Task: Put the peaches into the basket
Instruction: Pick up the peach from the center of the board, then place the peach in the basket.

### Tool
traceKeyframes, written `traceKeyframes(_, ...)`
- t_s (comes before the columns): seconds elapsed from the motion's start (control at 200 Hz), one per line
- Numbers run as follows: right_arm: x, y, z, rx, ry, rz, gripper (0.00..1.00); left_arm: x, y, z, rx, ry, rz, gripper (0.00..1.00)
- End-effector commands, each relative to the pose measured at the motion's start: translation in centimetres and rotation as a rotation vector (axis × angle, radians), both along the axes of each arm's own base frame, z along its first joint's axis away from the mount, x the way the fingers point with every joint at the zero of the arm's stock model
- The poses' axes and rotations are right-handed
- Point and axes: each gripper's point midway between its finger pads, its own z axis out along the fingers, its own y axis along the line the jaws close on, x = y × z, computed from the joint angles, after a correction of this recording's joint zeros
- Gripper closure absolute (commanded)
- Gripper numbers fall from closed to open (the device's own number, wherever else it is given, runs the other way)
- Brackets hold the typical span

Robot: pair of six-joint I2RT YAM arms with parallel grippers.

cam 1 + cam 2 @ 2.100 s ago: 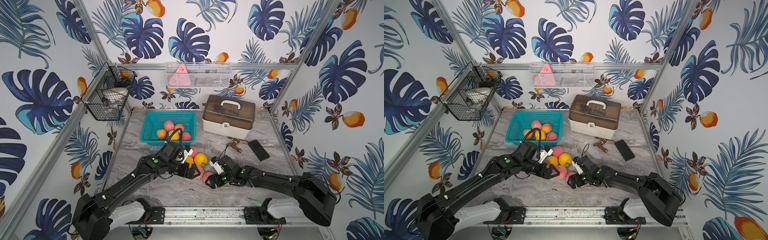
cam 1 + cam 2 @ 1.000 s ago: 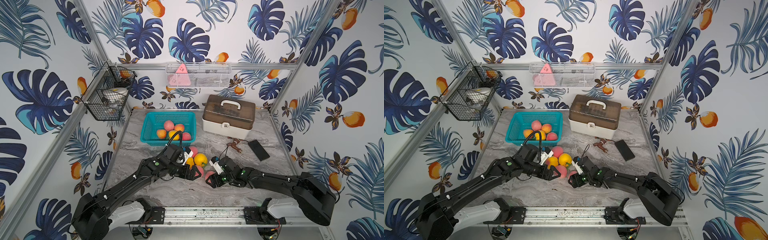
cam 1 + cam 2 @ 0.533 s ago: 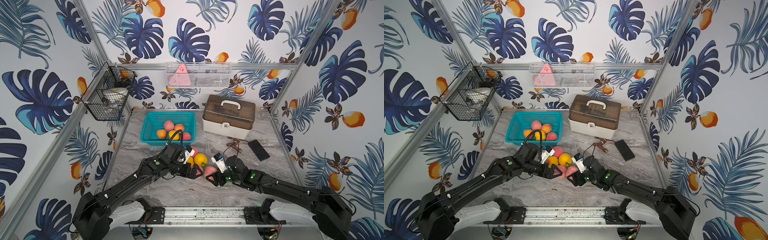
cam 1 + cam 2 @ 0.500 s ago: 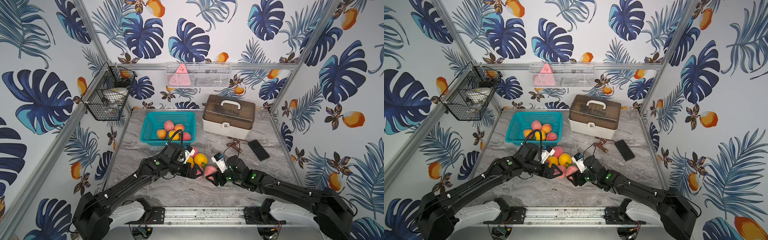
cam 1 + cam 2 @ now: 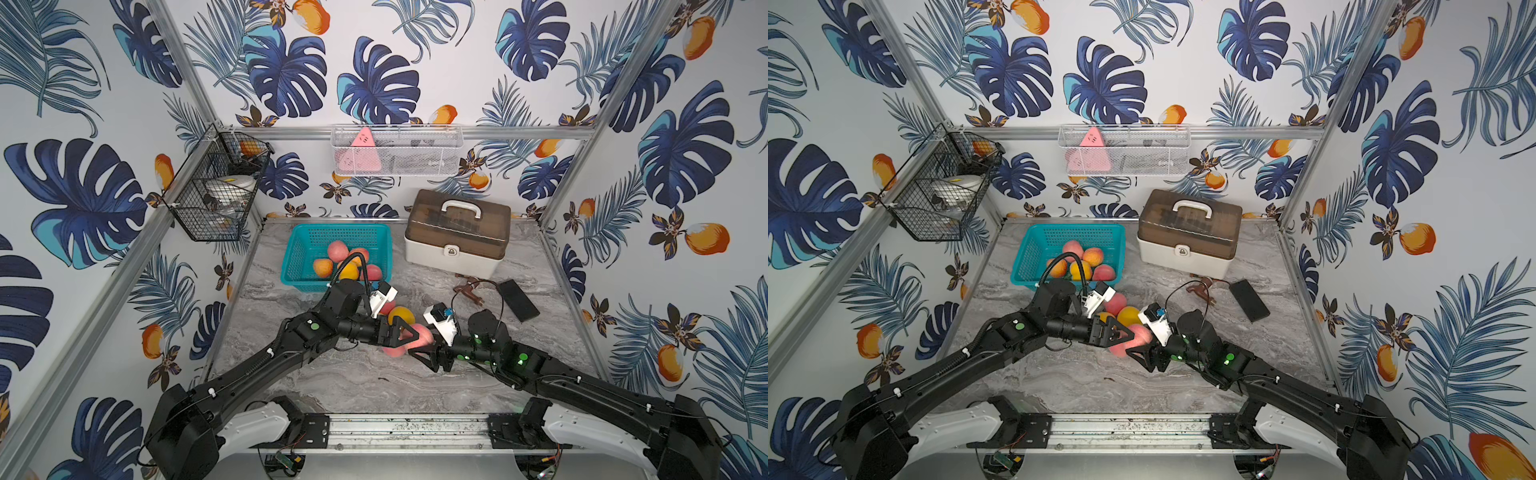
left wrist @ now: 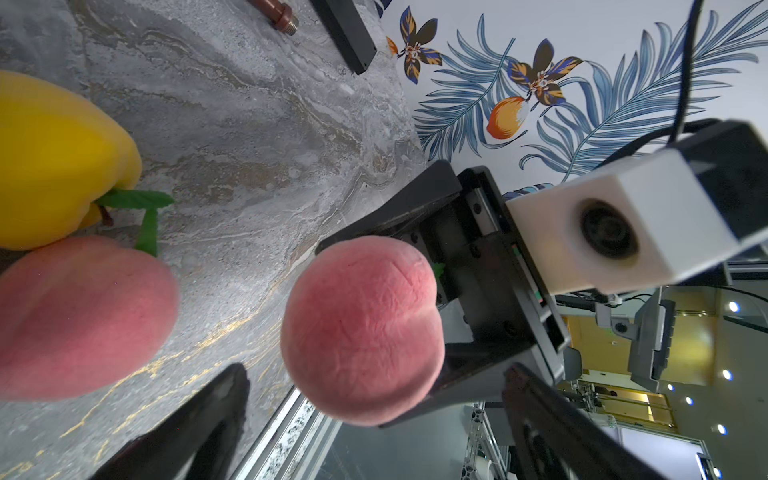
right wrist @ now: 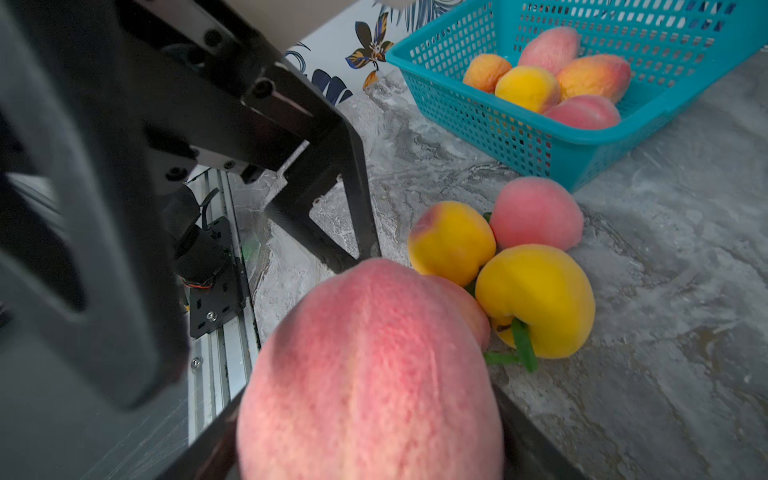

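Basket [image 5: 296, 259] sits up-left of centre in both top views, five peaches [image 5: 337, 251] inside. Right gripper [image 5: 421, 341] is clamped on a pink peach [image 5: 420, 333] mid-frame, left gripper [image 5: 405, 336] gaping wide beside it (handoff, I reckon): close left round its middle before right lets go.

White carry case [image 5: 457, 239] with brown lid is set at the back edge of the marble tabletop [image 5: 353, 390], right of centre. Flat black device [image 5: 518, 300] and small brown item [image 5: 467, 288] are laid toward the right edge. Black wire basket [image 5: 216, 189] is hung on left wall; white mesh basket [image 5: 415, 160] with pink triangle [image 5: 360, 160] on back wall.
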Motion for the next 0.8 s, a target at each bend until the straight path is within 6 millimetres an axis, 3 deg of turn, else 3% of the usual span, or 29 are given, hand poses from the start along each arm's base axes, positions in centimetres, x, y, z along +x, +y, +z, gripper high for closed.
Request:
traceKeyframes(0.0,0.1,0.8,2.5,0.06,-0.095,0.035,0.27,0.1,-0.7,1.6,-0.071,-0.009,-0.009,0.01)
traceKeyframes(0.3,0.4,1.5,3.7,0.078,-0.138,0.046,0.27,0.2,-0.9,1.8,-0.085,-0.001,-0.012,0.02)
traceKeyframes(0.616,0.4,2.0,4.2,0.092,-0.148,0.064,0.25,0.4,-1.1,1.8,-0.086,0.004,-0.013,0.09)
traceKeyframes(0.796,0.5,2.2,4.2,0.088,-0.15,0.07,0.25,0.4,-1.2,1.7,-0.085,0.005,-0.017,0.2)
